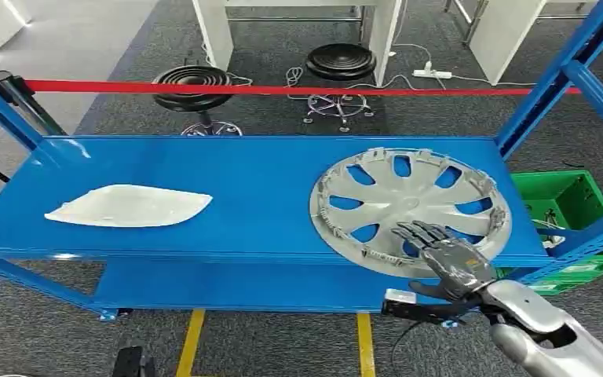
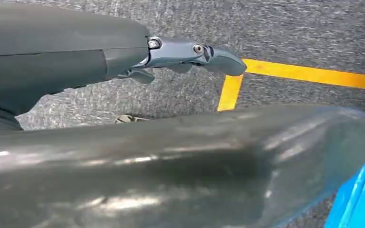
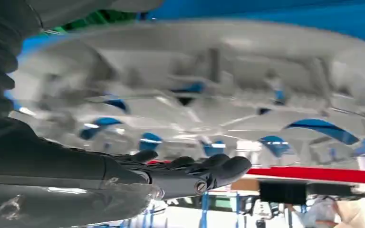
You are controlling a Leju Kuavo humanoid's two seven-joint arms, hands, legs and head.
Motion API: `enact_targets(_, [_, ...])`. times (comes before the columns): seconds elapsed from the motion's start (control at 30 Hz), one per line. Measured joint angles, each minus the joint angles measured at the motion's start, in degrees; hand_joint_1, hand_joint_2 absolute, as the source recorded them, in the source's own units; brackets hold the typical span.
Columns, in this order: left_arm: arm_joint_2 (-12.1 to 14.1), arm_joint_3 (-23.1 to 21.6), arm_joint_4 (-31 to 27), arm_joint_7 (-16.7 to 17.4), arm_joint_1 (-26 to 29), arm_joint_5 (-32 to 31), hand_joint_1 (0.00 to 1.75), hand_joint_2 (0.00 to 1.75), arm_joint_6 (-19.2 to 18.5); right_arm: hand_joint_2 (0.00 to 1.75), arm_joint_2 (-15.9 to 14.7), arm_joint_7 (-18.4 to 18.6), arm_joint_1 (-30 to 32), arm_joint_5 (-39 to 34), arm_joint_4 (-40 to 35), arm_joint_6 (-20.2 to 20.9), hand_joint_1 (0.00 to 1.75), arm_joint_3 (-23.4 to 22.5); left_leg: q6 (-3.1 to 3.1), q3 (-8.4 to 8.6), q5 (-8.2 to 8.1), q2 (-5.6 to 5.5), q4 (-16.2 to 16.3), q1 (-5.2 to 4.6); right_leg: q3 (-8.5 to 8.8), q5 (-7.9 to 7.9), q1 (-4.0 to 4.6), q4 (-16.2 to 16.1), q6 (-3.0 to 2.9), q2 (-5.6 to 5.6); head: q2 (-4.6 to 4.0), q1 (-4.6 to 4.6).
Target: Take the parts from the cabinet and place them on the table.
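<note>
1. Pushing back the round grey plastic spoked wheel cover (image 1: 411, 210), lying flat at centre right of the frame on the blue metal shelf (image 1: 204, 161).
2. Keeping the right hand (image 1: 442, 253) at the cover's near rim, fingers on top and thumb below.
3. Hanging the left hand (image 2: 190, 54) near the floor, fingers apart, holding nothing.
4. Judging next: moving the cover farther back onto the shelf, then leaving it there.
5. Leaving the pale leaf-shaped plastic part (image 1: 129, 206) at left.

Readable text: none in any view.
Round silver plastic wheel cover (image 1: 410, 208) at the right end of the blue metal shelf (image 1: 259, 204): no brand mark or number legible; its centre is blurred.
Flat white plastic part (image 1: 129, 206) near the shelf's left end: bare surface, no label.
Green plastic crate (image 1: 569, 206) beyond the shelf's right edge: no marking legible.
</note>
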Motion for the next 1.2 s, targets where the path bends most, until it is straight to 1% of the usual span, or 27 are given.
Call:
enact_targets(0.1, [0.00, 0.02, 0.02, 0.20, 0.30, -0.64, 0.00, 0.00, 0.04, 1.75, 1.68, -0.28, -2.60, -0.31, 3.19, 0.22, 0.00, 1.38, 0.07, 0.00, 0.07, -0.15, 0.00, 0.00, 0.00, 0.00, 0.01, 0.00, 0.00, -0.19, 0.00, 0.04])
enact_targets(0.23, [0.09, 0.11, 0.02, 0.11, 0.41, -1.05, 0.00, 0.00, -0.18, 1.75, 3.78, -0.39, -6.04, -0.98, 7.01, 0.20, 0.00, 3.19, 0.06, -0.02, 0.08, -0.10, 0.00, 0.00, -0.07, 0.04, 0.01, 0.01, -0.01, -0.08, 0.00, 0.07])
enact_targets(0.47, [0.13, 0.09, 0.02, 0.33, 0.16, -2.36, 0.00, 0.00, -0.35, 1.75, 4.37, -0.31, -9.08, -1.79, 10.77, 0.44, 0.00, 5.05, 0.06, -0.05, 0.09, -0.12, 0.01, -0.02, -0.07, 0.05, 0.00, 0.00, 0.00, -0.13, 0.00, 0.04])
enact_targets(0.6, [0.13, 0.09, 0.02, 0.33, 0.04, -2.89, 0.00, 0.00, -0.48, 1.75, 4.37, 0.13, -9.13, -2.69, 11.53, 0.09, 0.00, 5.33, 0.07, -0.04, 0.08, -0.13, 0.08, -0.03, -0.10, 0.05, 0.00, -0.02, 0.00, -0.14, 0.00, 0.02])
enact_targets(0.7, [0.02, 0.04, 0.02, 0.77, -0.26, -3.41, 0.00, 0.00, -0.22, 1.75, 2.86, 0.59, -7.14, -3.80, 10.68, -0.81, 0.00, 4.98, 0.08, -0.06, 0.07, -0.16, 0.09, -0.03, -0.08, 0.04, 0.01, -0.03, 0.00, -0.20, 0.00, 0.04])
enact_targets(0.87, [-0.09, 0.07, 0.02, 0.85, -0.38, -3.28, 0.00, 0.00, 0.15, 1.75, -0.13, 1.46, -1.95, -3.61, 5.90, -1.90, 0.00, 3.65, 0.11, -0.11, 0.03, -0.14, 0.09, -0.03, -0.11, 0.04, 0.00, -0.03, 0.01, -0.11, 0.00, 0.04])
enact_targets(1.2, [-0.15, 0.09, 0.02, 0.83, -0.28, -2.80, 0.00, 0.00, 0.09, 1.75, -4.09, 1.88, 3.43, -3.78, -2.84, -1.09, 0.00, 2.31, 0.12, -0.11, 0.03, -0.14, 0.09, -0.03, -0.11, 0.05, 0.00, -0.05, 0.03, -0.12, 0.00, 0.04])
